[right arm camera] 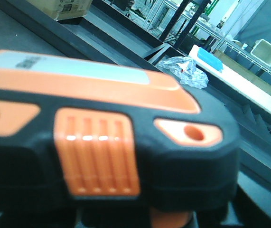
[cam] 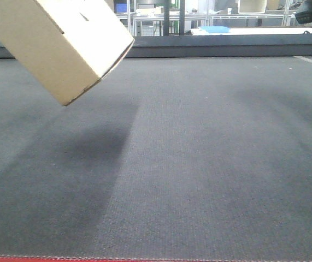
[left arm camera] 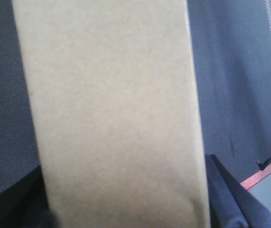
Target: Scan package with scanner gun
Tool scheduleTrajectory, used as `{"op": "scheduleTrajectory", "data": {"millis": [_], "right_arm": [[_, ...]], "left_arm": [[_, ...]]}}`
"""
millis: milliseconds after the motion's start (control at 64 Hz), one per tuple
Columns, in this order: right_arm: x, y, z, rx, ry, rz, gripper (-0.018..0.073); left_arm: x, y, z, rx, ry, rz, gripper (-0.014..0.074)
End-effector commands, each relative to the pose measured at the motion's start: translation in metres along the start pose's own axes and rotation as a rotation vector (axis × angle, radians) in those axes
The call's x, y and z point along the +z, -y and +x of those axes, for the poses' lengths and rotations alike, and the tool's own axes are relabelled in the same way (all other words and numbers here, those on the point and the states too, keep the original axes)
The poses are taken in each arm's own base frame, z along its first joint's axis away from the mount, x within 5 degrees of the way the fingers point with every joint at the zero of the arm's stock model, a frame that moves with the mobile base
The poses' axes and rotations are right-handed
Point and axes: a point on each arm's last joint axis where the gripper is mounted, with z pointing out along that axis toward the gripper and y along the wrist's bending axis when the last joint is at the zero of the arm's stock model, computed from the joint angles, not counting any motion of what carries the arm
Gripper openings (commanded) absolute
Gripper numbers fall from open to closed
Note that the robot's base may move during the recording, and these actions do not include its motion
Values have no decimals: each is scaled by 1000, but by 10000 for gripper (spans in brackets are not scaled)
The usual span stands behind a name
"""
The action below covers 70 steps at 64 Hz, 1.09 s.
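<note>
Above the grey bench [cam: 199, 164] I have the package [cam: 63, 38] tilted in the air, pinched between my left jaws. The scanner gun [right arm camera: 102, 142] sits close before my right jaws; I cannot tell whether they are spread or clamped.

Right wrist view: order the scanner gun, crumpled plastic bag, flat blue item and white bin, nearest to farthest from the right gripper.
1. scanner gun, filling the foreground.
2. crumpled plastic bag, centre, past the dark edge rail.
3. flat blue item, just behind the bag, on the white table.
4. white bin, far right, farthest back.
</note>
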Motion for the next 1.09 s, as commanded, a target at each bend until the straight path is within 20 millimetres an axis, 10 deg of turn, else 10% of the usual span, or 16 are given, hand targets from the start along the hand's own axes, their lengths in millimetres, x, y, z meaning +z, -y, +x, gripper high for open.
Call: {"op": "scheduleTrajectory", "data": {"millis": [0, 1078], "right_arm": [[-3, 5, -13, -19, 81, 19, -157], [-9, 7, -19, 186, 100, 39, -163]], "left_arm": [[-4, 5, 1, 9, 15, 17, -111], [-4, 4, 1, 15, 12, 0, -111]]}}
